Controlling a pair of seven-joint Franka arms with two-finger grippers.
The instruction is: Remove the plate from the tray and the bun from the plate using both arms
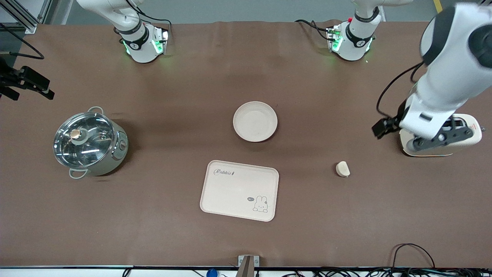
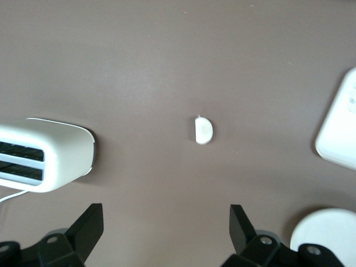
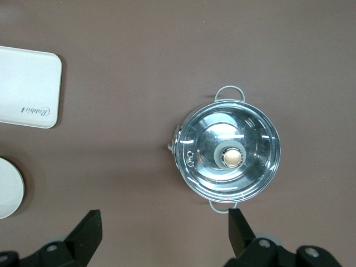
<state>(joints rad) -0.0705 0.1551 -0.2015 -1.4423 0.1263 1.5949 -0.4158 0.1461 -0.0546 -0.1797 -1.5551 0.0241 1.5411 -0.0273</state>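
Observation:
The round cream plate (image 1: 255,121) lies on the brown table, farther from the front camera than the rabbit tray (image 1: 240,190). The small pale bun (image 1: 342,169) lies toward the left arm's end, nearer to the front camera than the plate. My left gripper (image 1: 442,140) hangs open and empty over the white toaster (image 1: 467,127). Its wrist view shows its open gripper (image 2: 167,219), the bun (image 2: 203,129) and the plate's edge (image 2: 328,233). My right gripper (image 3: 164,222) is open and empty, high beside the pot (image 3: 228,156). The plate's edge (image 3: 8,186) shows there too.
A steel pot with a glass lid (image 1: 90,144) stands toward the right arm's end. The toaster also shows in the left wrist view (image 2: 50,161). The tray's corners show in the wrist views (image 2: 339,128) (image 3: 28,86). Cables run along the table's front edge.

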